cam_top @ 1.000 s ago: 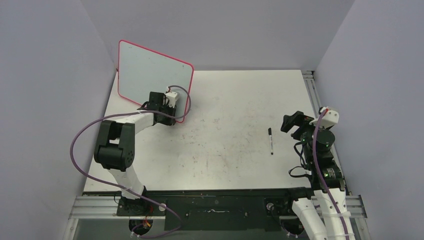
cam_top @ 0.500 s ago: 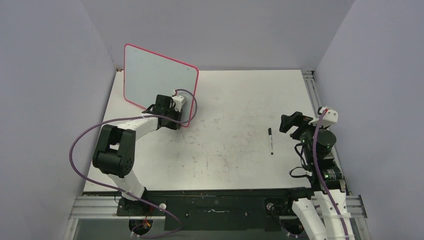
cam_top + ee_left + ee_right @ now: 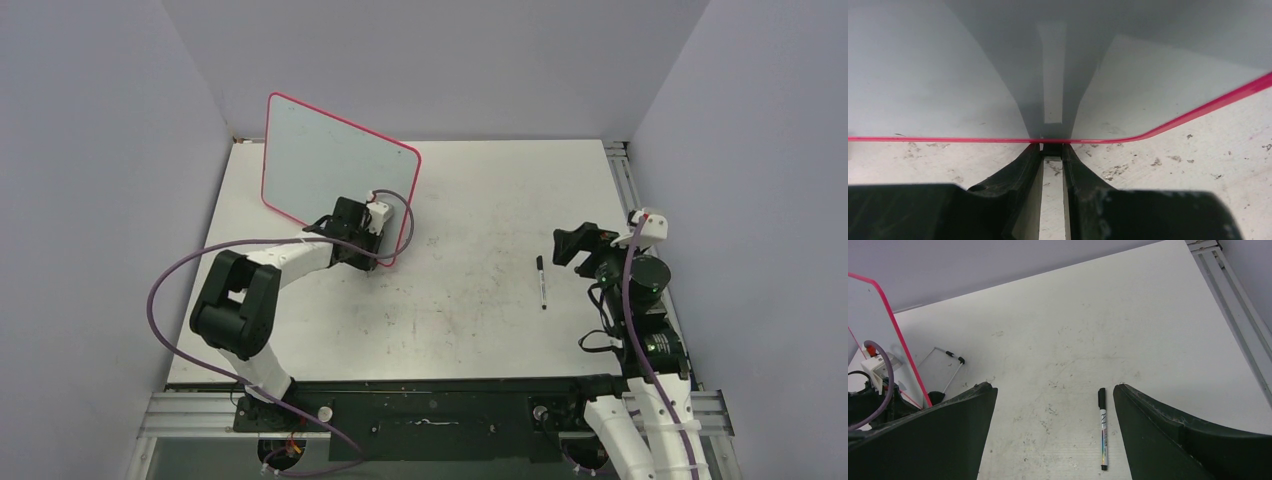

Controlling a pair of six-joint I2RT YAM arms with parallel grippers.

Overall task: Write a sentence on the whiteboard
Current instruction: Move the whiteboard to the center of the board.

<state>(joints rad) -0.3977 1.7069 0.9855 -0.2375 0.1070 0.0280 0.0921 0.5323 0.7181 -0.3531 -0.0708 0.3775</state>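
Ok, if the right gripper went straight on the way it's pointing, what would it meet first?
Can't say for sure; the depth ahead of the right gripper is unclear, and so is the exact way it points.

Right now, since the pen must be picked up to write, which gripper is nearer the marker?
Right. The right gripper hovers open just beside the marker; the left gripper is far across from it, shut on the whiteboard's lower edge.

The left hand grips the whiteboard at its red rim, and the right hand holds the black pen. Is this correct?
Not quite. The right hand is open and empty; the pen lies on the table, as the right wrist view shows. The left hand does grip the whiteboard at its rim.
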